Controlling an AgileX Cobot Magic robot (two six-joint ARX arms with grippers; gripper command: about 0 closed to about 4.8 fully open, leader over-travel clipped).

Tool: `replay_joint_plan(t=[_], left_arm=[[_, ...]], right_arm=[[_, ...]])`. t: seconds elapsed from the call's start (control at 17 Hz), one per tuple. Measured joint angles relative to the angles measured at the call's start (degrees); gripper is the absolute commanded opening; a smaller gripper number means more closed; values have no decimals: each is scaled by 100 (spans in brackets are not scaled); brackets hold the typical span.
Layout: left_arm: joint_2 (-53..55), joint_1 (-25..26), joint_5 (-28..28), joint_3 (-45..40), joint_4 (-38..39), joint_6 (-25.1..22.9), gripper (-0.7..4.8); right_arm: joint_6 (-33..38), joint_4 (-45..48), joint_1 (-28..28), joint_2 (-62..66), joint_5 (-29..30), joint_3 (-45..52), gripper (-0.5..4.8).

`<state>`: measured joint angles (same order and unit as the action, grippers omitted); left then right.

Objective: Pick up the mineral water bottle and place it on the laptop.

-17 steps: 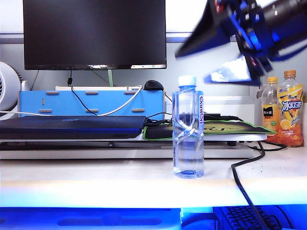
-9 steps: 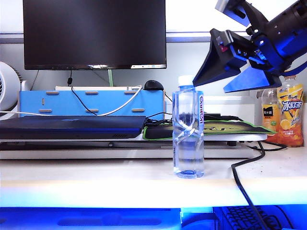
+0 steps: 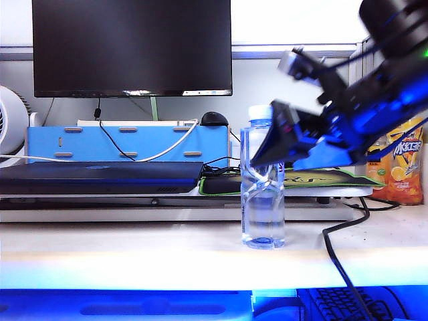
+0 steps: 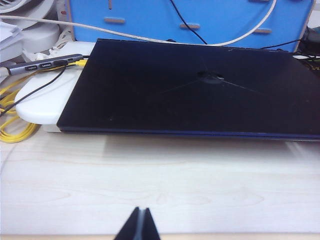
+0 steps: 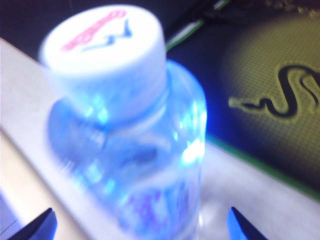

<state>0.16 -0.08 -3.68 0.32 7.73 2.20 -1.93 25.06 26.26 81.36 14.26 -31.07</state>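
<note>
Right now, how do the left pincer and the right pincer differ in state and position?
The left pincer is shut, hanging over bare table before the laptop; the right pincer is open wide, its tips either side of the mineral water bottle. Neither holds anything.

Motion blurs the right hand (image 3: 284, 150) and mineral water bottle (image 5: 135, 150).

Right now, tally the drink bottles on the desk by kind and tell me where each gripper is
Mineral water bottle: 1, upright on the desk, open right gripper at its upper part.
Orange drink bottles: 2 visible, far right, partly hidden behind the right arm; I cannot tell if more are there.
Total: 3 bottles.
Left gripper: shut, above bare desk in front of the laptop.
</note>
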Motion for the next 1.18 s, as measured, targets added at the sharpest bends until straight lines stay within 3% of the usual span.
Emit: replay_joint_plan(t=[1.0, 1.06, 1.12, 1.18], left_arm=[[0, -2, 0, 0, 0, 0, -2], [0, -2, 2, 0, 0, 0, -2], [0, -2, 0, 0, 0, 0, -2], [0, -2, 0, 0, 0, 0, -2]], right_arm=[[15, 363, 15, 1600, 376, -968, 479], [35, 428, 17, 1593, 376, -1056, 360], [90, 466, 17, 1585, 376, -1064, 171], [166, 463, 17, 1585, 380, -1064, 48]])
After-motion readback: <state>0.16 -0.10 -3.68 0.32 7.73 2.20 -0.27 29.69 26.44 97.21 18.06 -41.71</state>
